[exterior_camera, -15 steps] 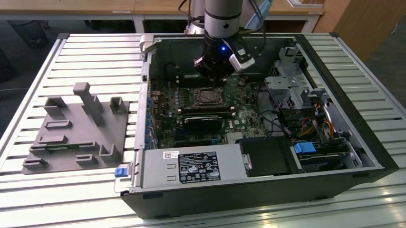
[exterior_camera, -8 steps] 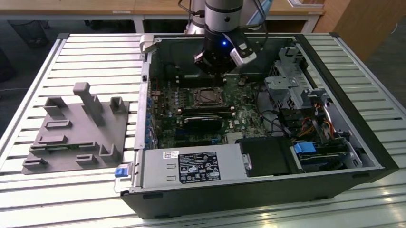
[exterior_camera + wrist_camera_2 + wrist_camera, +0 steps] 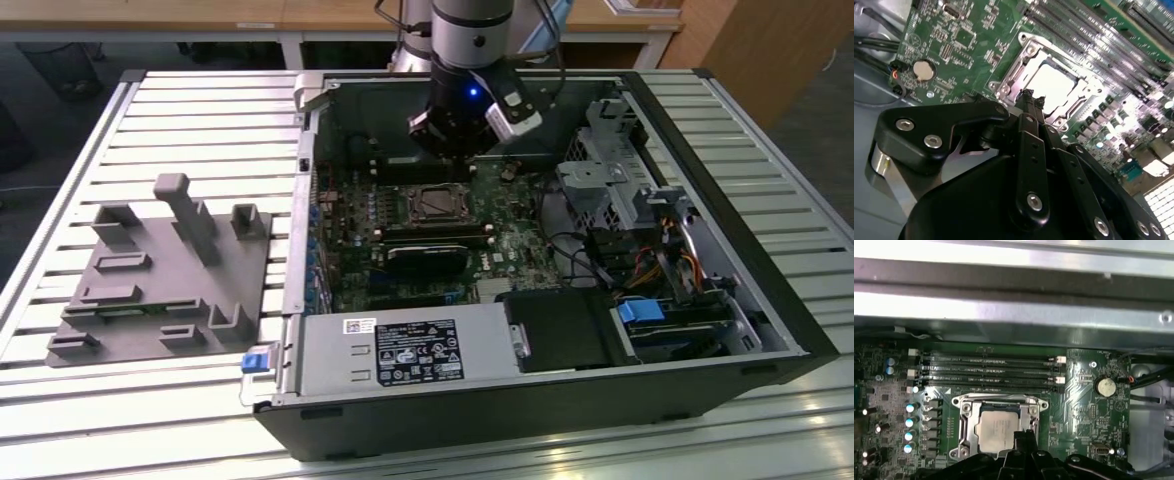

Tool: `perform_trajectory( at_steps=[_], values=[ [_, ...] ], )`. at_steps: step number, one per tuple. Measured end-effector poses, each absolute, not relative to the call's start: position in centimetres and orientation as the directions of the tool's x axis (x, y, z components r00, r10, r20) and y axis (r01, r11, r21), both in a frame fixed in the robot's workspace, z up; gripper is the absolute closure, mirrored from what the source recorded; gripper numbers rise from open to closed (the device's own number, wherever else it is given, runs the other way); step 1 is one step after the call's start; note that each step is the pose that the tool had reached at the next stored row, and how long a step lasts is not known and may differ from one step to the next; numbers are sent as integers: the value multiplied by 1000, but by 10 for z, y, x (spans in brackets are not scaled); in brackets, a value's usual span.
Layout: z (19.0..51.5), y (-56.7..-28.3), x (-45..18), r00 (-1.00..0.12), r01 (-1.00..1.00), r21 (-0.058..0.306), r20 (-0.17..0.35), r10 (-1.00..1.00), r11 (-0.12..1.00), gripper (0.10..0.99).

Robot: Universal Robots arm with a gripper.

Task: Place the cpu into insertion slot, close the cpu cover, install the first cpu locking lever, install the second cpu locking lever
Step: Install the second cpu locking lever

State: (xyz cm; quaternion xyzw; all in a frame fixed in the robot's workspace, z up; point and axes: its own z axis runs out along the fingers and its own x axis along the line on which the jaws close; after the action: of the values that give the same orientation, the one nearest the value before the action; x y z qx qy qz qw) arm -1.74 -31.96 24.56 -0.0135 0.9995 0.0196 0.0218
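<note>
**CPU seated, cover down**

Exterior view: your black gripper [image 3: 461, 150] hangs over the open steel computer case [image 3: 747, 300]; the square socket [image 3: 435, 204] is small here.

Second wrist view: the fingertips [image 3: 1029, 96] are pinched together, holding nothing, just above the silvery metal cover frame [image 3: 1019, 70].

First wrist view: the flat grey cpu [image 3: 996, 429] sits in the socket, partly hidden by the fingertips.

We can't tell whether the locking levers are latched: too small in the exterior view, washed out by glare in the second wrist view. The gripper [image 3: 1023, 436] hides the near edge of the cpu cover [image 3: 967, 420] & part of the cpu [image 3: 995, 427]. The insertion slot [image 3: 433, 204] sits partly under the arm [image 3: 467, 60]; details unreadable.
</note>
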Motion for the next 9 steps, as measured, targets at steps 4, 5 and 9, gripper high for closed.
perform_trajectory(
  at_steps=[4,5,9],
  values=[
    [246,-328,-17,-999,-28,39,-44,-26,999,980],
    [246,-329,-17,-999,-28,39,-44,-26,999,980],
    [245,-336,-17,-999,-27,40,-36,-26,999,980]
  ],
)
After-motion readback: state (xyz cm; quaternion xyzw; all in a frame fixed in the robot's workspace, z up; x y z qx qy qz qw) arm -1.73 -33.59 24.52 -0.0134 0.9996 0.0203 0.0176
